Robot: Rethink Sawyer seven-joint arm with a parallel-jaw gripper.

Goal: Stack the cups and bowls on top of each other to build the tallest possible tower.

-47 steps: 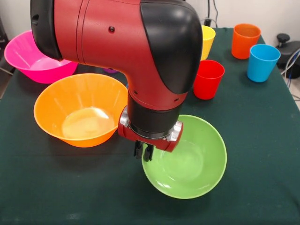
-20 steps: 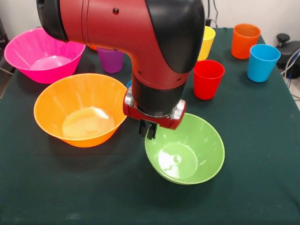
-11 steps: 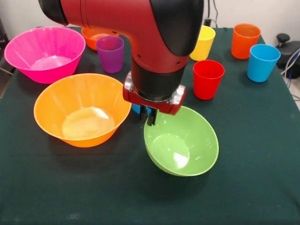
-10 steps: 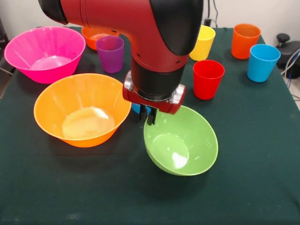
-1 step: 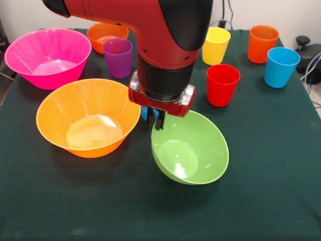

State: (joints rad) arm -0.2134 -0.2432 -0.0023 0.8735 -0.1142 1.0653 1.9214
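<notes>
Gripper [image 5: 156, 122] holds tilted green bowl [image 5: 193, 150] (by rim).

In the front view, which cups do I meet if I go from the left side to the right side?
Purple cup → yellow cup → red cup → orange cup → light blue cup.
</notes>
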